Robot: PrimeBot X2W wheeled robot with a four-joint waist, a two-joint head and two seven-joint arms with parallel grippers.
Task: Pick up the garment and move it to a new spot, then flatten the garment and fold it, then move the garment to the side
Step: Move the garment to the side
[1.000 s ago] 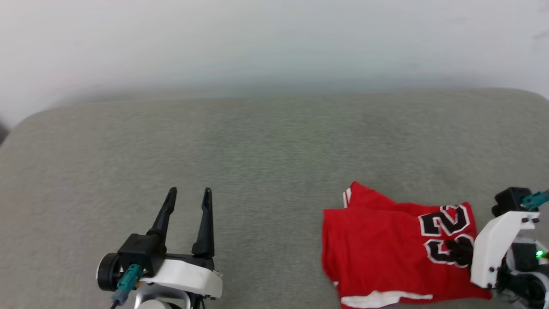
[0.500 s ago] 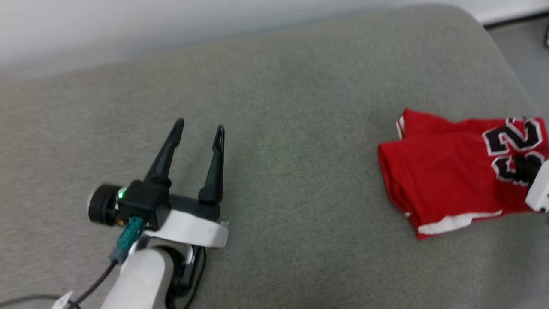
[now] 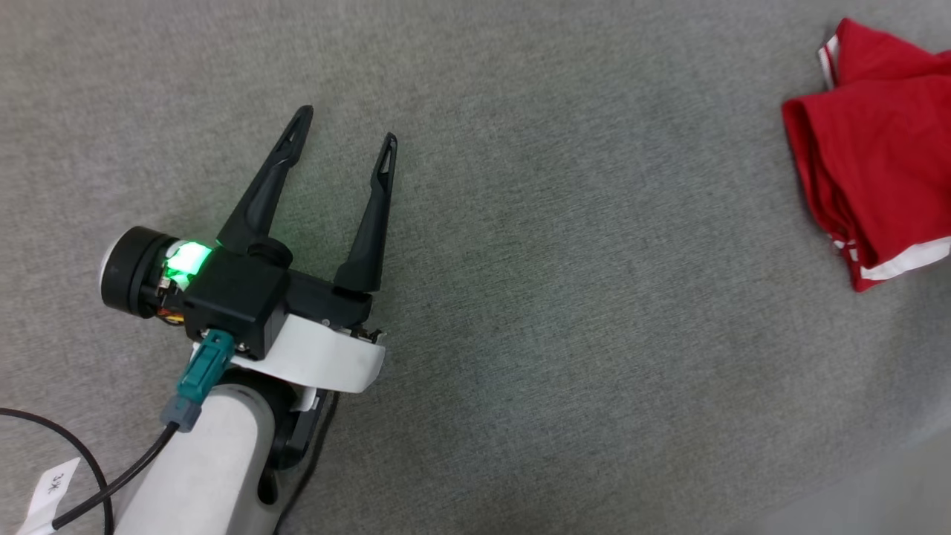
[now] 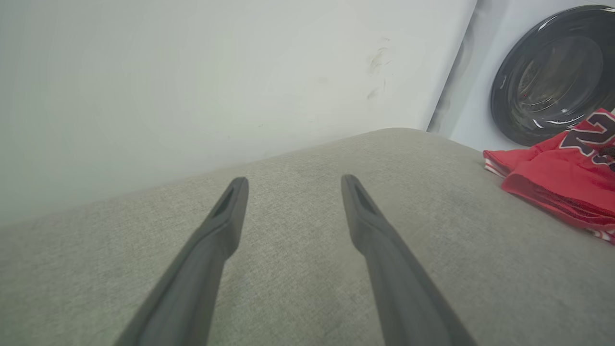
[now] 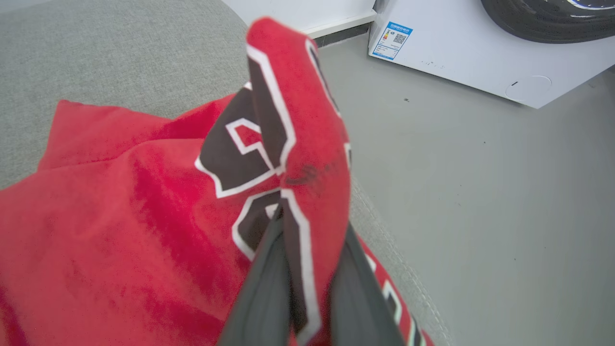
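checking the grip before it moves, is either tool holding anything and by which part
The right tool is shut on the shirt, pinching a raised fold in its lettered front. The left tool is open and empty.

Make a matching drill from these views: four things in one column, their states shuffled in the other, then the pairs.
Things:
1. left gripper
2. right gripper
3. garment
4. washing machine

States:
A. white, standing on the floor
B. open, nothing between the fingers, over the grey cushion
C. red, folded, near the cushion's edge
D. shut on lettered cloth

Pairs: 1-B, 2-D, 3-C, 4-A
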